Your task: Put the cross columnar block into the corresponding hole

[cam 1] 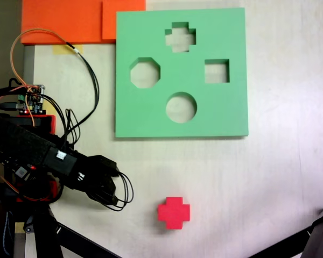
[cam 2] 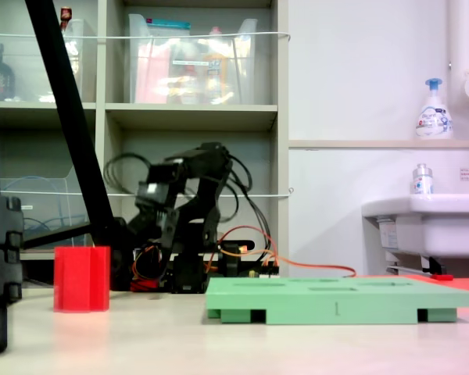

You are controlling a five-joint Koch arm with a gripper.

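Plus-shaped hole (cam 1: 180, 36) in green board (cam 1: 151, 113) empty; red cross block (cam 1: 174, 212) upright on bench (cam 1: 280, 188), well apart. Pincer (cam 1: 110, 196) empty, how far open unclear.

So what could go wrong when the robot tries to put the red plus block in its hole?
1. The cross block stands loose on the table, apart from the gripper; a clumsy approach might knock it over.
2. The plus hole lies at the green board's far edge, past the octagon hole and round hole, so it might land wrongly.
3. The plus must line up, or it may jam.
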